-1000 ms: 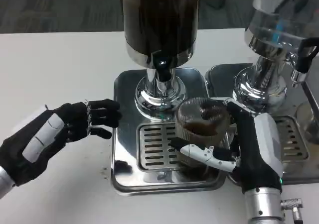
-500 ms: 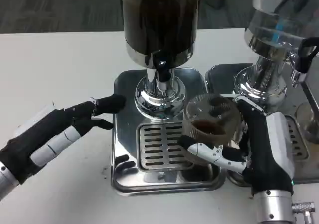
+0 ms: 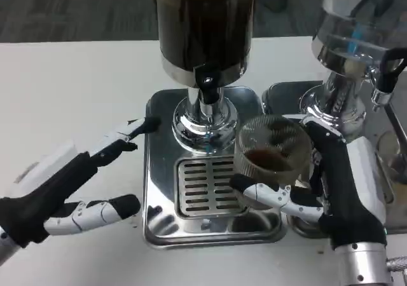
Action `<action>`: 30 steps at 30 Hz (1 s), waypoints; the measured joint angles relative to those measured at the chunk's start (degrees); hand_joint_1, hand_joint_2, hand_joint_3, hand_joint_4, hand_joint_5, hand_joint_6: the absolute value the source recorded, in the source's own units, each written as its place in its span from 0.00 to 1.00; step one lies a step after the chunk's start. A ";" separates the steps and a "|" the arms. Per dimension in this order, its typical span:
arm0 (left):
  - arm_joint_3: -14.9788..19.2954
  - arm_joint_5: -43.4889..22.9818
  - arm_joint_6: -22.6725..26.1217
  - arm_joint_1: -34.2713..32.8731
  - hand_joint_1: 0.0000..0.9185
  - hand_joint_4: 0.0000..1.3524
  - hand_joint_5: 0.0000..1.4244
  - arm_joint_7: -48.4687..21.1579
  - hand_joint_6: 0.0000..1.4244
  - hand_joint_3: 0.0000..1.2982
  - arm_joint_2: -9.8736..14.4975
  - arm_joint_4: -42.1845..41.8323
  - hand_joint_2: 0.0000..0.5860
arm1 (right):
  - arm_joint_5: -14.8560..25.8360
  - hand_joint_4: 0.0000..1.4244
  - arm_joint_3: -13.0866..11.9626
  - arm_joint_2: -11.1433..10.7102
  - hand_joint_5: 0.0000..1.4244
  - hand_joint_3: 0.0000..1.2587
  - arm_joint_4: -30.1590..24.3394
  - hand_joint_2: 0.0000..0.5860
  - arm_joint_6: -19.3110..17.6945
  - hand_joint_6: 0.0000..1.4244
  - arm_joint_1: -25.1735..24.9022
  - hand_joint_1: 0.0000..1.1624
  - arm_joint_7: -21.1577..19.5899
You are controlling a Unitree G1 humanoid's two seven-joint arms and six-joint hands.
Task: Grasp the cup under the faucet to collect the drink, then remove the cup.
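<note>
The right hand (image 3: 334, 194) grips the cup (image 3: 270, 159), its thumb in front against the lower wall, fingers hidden behind. The clear ribbed cup holds a little dark drink and sits over the right edge of the grille (image 3: 206, 187), to the right of the faucet (image 3: 205, 82), not under it. The faucet hangs from the dark dispenser (image 3: 205, 25) on a steel tray (image 3: 159, 117). The left hand (image 3: 60, 187) is held above the white table (image 3: 76, 89) left of the tray, fingers apart and holding nothing, one fingertip reaching the tray's edge. A second dispenser (image 3: 356, 51) stands at the right.
</note>
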 measured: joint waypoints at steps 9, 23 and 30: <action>-0.14 6.75 -5.03 3.34 0.00 0.00 0.00 7.48 0.05 0.00 1.60 -3.24 0.16 | 0.67 0.53 -0.32 -0.79 0.74 0.50 -3.21 0.26 0.01 1.00 2.20 0.75 3.32; -1.55 12.39 -10.25 8.57 0.00 0.00 0.00 12.43 0.03 0.00 4.83 -9.11 0.15 | 0.84 0.53 -0.08 -2.98 0.74 0.49 -8.97 0.28 -0.58 1.00 6.58 0.78 7.30; -1.38 17.39 -11.98 10.18 0.00 0.00 0.00 14.83 0.03 0.00 6.91 -11.17 0.15 | 0.88 0.53 0.04 -4.43 0.74 0.49 -10.58 0.28 -1.67 1.00 8.69 0.79 8.50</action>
